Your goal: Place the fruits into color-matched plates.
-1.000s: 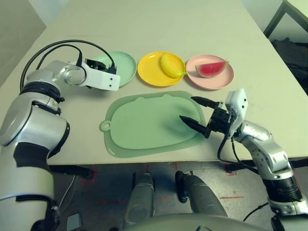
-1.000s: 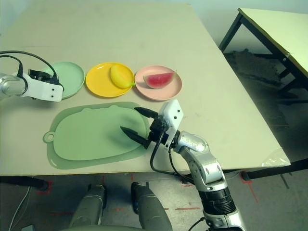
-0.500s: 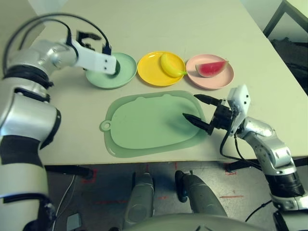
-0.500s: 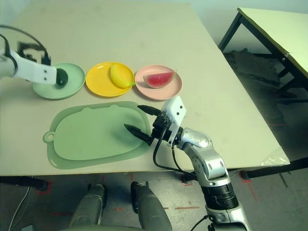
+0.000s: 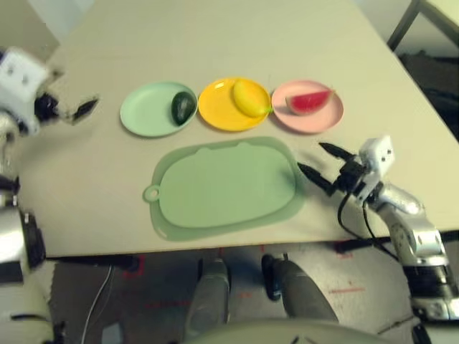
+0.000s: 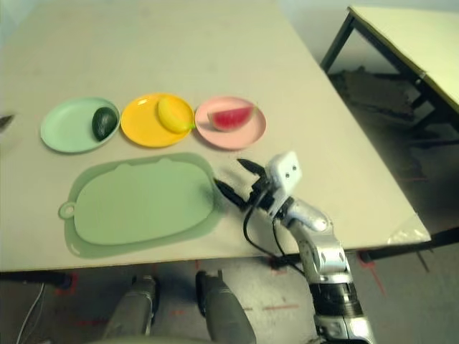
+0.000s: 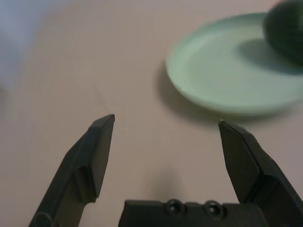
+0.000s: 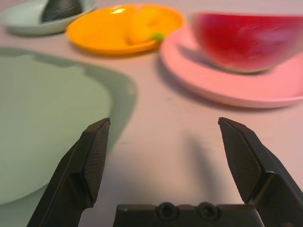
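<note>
Three plates stand in a row across the table. The dark green avocado (image 5: 183, 107) lies in the mint green plate (image 5: 147, 110). The yellow banana (image 5: 248, 97) rests in the yellow plate (image 5: 222, 117). The red watermelon wedge (image 5: 308, 102) sits in the pale pink plate (image 5: 315, 118). My left gripper (image 5: 77, 110) hangs open and empty left of the green plate (image 7: 227, 80). My right gripper (image 5: 320, 163) is open and empty over bare table, right of the mat and in front of the pink plate (image 8: 246, 90).
A large rounded-rectangle green mat (image 5: 226, 186) lies in front of the plates with nothing on it. The table's front edge runs just below the mat. A second table (image 6: 409, 32) with dark legs stands off to the right.
My left gripper has let go of the avocado in the green plate and pulled back to the left. My right gripper has drawn off the mat to the right.
</note>
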Robot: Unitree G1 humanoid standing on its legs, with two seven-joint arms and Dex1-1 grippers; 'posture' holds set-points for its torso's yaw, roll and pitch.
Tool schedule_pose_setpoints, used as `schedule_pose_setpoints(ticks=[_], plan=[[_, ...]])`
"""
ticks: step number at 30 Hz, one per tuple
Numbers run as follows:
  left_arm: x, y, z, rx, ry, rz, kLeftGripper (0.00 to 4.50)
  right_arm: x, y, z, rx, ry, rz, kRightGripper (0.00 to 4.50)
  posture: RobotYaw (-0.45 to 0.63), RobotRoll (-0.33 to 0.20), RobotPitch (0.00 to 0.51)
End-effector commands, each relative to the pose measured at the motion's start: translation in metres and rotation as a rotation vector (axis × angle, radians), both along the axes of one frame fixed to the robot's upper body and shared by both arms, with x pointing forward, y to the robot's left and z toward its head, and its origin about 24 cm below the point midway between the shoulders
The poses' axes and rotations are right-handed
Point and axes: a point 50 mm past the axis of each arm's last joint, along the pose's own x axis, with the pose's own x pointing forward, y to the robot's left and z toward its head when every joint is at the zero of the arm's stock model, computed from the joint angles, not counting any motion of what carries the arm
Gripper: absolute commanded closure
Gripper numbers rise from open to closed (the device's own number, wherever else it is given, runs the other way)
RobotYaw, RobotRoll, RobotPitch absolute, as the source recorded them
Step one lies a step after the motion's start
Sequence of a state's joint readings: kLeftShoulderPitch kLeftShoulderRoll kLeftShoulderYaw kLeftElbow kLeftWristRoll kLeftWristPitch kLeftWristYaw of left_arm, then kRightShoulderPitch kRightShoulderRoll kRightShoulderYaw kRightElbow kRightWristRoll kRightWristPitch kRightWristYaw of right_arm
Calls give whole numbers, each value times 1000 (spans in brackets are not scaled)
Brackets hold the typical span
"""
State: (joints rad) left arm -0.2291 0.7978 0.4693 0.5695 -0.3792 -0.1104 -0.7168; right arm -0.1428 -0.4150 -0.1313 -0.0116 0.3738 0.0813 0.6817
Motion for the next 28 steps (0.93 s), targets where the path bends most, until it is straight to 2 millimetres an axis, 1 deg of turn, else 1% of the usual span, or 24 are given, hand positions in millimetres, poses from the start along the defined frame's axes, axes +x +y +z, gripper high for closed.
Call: schedule_pose_setpoints(ticks=[1,3,4,7,11,12,14,16,19,22,28], plan=[[-19,-13,1,-136,-87,106,32,-1,-25,-8,26,15,-119,0,92,0,224],[-25,-19,-9,-193,-77,145,32,1,-33,-10,46,17,-158,0,92,0,226],[-26,-23,-11,-175,-56,143,32,1,-36,-10,48,18,-167,0,95,0,223],[-25,-25,-10,-173,-49,152,32,2,-39,-7,64,4,-200,0,95,0,224],[-23,-30,-1,-158,-64,125,32,-3,-72,1,116,-46,-396,0,98,0,225],[-23,-29,0,-156,-64,119,32,-5,-75,1,121,-53,-424,0,98,0,226],[-23,-29,1,-173,-76,124,32,-8,-91,-1,132,-51,-505,0,96,0,227],[-22,-28,3,-189,-87,137,32,-9,-102,-4,126,-46,-538,0,100,0,222],[-21,-28,4,-190,-88,142,32,-5,-106,-7,76,-41,-502,0,112,0,220],[-22,-29,2,-180,-80,138,32,-2,-112,-14,63,-24,-503,0,122,0,215],[-23,-33,1,-181,-83,147,32,3,-119,-14,59,-37,-514,0,114,0,204]])
